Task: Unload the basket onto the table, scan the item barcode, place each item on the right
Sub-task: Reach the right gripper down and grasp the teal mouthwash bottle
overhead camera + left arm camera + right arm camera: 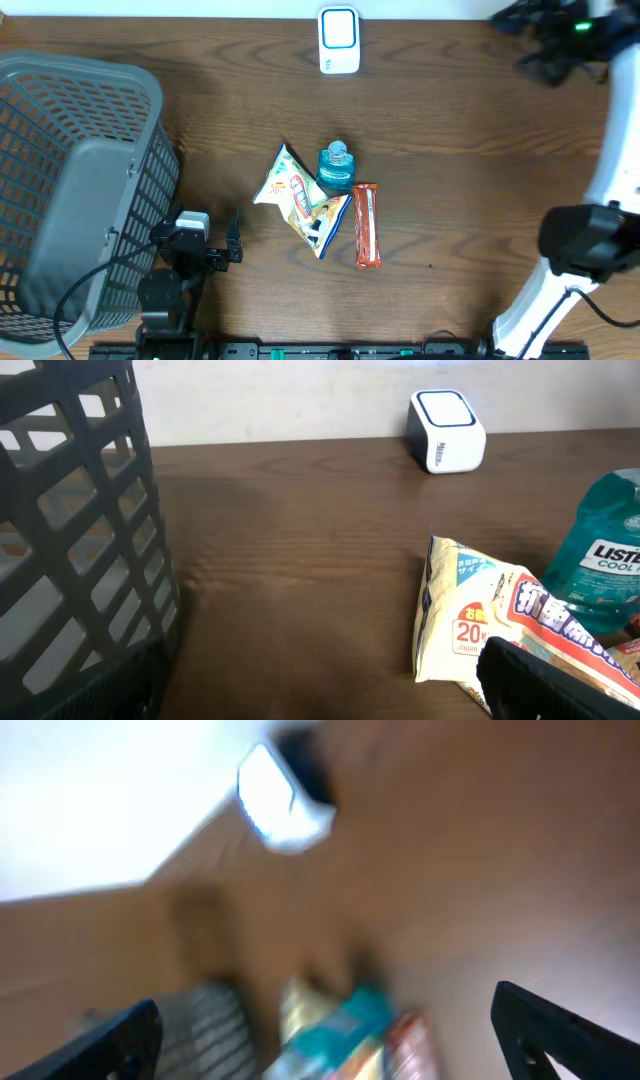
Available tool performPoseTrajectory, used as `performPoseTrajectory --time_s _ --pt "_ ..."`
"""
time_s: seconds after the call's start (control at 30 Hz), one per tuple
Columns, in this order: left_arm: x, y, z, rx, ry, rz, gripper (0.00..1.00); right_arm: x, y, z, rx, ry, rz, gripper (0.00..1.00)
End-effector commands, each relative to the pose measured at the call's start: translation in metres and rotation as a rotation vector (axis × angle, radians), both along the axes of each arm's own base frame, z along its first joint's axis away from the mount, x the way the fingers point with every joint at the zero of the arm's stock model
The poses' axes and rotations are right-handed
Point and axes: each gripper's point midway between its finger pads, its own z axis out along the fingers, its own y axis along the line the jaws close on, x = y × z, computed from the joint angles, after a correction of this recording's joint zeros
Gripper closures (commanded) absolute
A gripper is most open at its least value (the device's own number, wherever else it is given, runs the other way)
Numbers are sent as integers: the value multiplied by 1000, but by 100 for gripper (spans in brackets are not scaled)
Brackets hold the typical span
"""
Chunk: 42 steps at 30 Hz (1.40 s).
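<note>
Beside the basket (60, 200), the left gripper (232, 240) is sitting released. The packet (295, 195), bottle (337, 168) and bar (367, 225) are lying clustered mid-table, well apart from the scanner (339, 40). The right gripper (325, 1000) is hanging spread and empty; it should probably be taking one item, barcode outward.

Blk left arm (165, 295); white right arm (622, 170) w/ blk joint (585, 240).
</note>
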Motion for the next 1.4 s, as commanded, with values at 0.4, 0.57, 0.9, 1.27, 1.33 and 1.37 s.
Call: performPoseTrajectory --time_s 0.4,0.57,0.9,1.27,1.33,1.37 --pt "-1 1 -16 -3 38 5 2 -67 196 -49 40 640 -361 1" --pt "-1 1 -16 -3 38 5 2 -88 232 -58 0 686 -404 2" --pt "-1 1 -16 -3 38 5 2 -115 246 -90 -154 764 -518 6" --pt "-1 1 -16 -3 38 5 2 -111 249 -158 -299 850 -586 10" --pt "-1 1 -16 -3 38 5 2 -114 253 -169 -319 867 -582 14" --pt "-1 1 -16 -3 38 5 2 -115 254 -174 -330 874 -577 20"
